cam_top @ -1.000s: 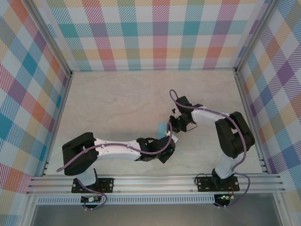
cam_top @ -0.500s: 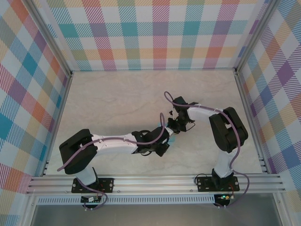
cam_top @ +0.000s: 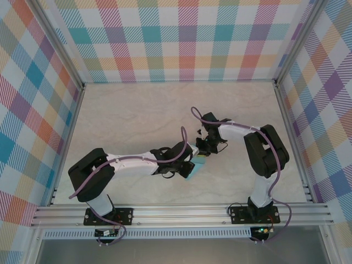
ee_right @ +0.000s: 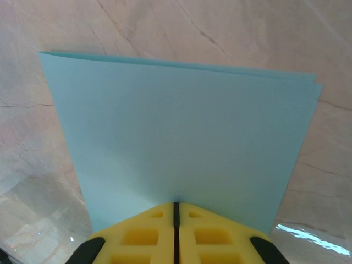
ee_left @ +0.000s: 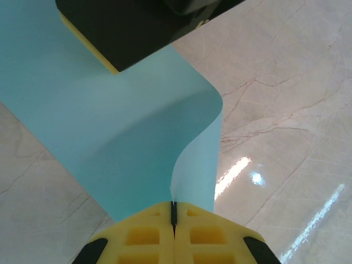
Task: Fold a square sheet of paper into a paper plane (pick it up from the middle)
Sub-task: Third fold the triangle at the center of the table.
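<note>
Two arms, left arm (cam_top: 132, 162) and right arm (cam_top: 264, 157): white link tubes, black joint housings, a purple cable (cam_top: 183, 133) looped along each. Black base plates (cam_top: 107, 215) on the mounting rail (cam_top: 181, 212). Left gripper (ee_left: 173, 208) and right gripper (ee_right: 176, 208): yellow pads (ee_left: 143, 236) with rectangular pockets, black finger bodies.

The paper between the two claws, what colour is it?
The square sheet of paper is plain light turquoise, clearest in the right wrist view.

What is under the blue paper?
The marble table shows around the blue paper, pinched by the left tool and right tool. The table patch right beneath the sheet is covered.
</note>
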Available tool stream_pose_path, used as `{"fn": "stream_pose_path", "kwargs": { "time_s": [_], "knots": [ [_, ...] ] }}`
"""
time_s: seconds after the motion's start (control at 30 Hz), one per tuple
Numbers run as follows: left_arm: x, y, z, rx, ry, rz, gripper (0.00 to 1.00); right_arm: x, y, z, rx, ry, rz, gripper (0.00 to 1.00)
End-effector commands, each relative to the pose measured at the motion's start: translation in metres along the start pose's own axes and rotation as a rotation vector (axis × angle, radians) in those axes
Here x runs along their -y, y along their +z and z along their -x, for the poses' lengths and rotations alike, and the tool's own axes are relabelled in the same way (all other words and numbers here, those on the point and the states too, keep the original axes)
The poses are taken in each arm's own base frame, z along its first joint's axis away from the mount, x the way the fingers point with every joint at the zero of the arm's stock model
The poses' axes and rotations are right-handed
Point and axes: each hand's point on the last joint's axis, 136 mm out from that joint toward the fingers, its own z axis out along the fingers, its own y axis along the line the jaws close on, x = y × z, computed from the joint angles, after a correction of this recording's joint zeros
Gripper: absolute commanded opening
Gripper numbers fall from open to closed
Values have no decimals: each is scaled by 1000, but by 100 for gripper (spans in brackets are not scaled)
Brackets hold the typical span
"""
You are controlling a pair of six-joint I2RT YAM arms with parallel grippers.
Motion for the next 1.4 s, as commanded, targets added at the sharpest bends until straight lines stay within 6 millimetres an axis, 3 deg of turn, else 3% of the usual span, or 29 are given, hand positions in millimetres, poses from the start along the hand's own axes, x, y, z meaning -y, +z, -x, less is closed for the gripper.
{"fn": "stream_pose_path", "kwargs": {
  "time_s": [0.0,0.63,1.37],
  "knots": [
    [-10,4,-5,-10,-40,-10,0,3,4,-6,-33,-8,-31,8],
    [-29,13,-14,-37,-66,15,0,2,5,-9,-36,5,-37,10],
    [-35,22,-14,-42,-35,35,0,3,5,-10,-40,11,-43,10]
  ]
}}
